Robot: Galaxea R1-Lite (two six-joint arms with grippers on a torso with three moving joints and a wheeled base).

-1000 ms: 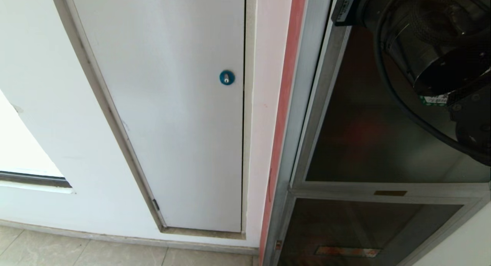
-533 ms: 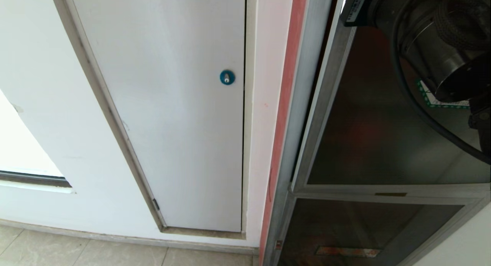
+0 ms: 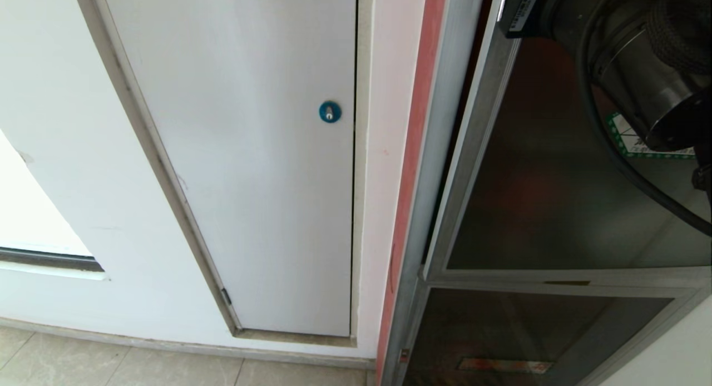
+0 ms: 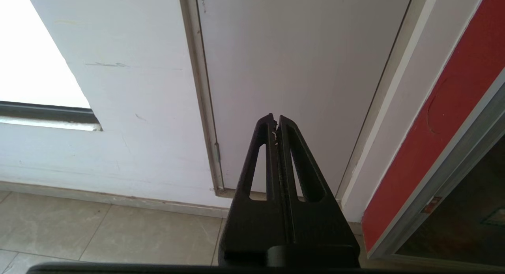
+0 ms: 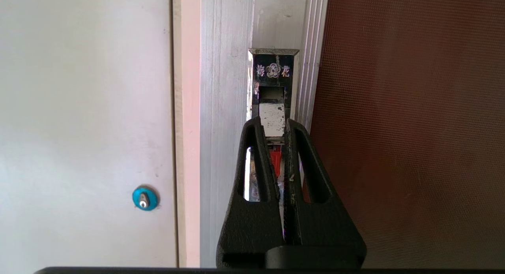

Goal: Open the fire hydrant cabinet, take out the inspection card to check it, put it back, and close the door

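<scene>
Door (image 3: 556, 197) of the fire hydrant cabinet (image 3: 445, 152), the upper dark-glass panel in a silver frame, fills the right of the head view, and its left edge stands slightly off the cabinet frame, with a thin dark gap showing down that side. The right gripper (image 5: 271, 126) is at that left edge: in the right wrist view its two black fingers are pinched nearly together on the small metal pull tab (image 5: 272, 120) of the chrome latch plate (image 5: 273, 74) set in the door's frame, and a bit of red shows between the fingers behind the tab. The right arm (image 3: 639, 58) crosses the door's upper right in the head view, its black cable hanging over the glass and covering most of the green-bordered sticker (image 3: 626, 138). Below the door is the smaller lower glass panel (image 3: 528, 336).

Left of the cabinet runs its red edging (image 3: 414, 152), then a strip of white wall, then the white panel door (image 3: 250, 152) with a blue lock (image 3: 330, 112). Tiled floor (image 3: 111, 364) lies along the bottom.

The left gripper (image 4: 275, 122) hangs low before the white panel door's lower corner, its fingers pressed together on nothing, well apart from the cabinet.
</scene>
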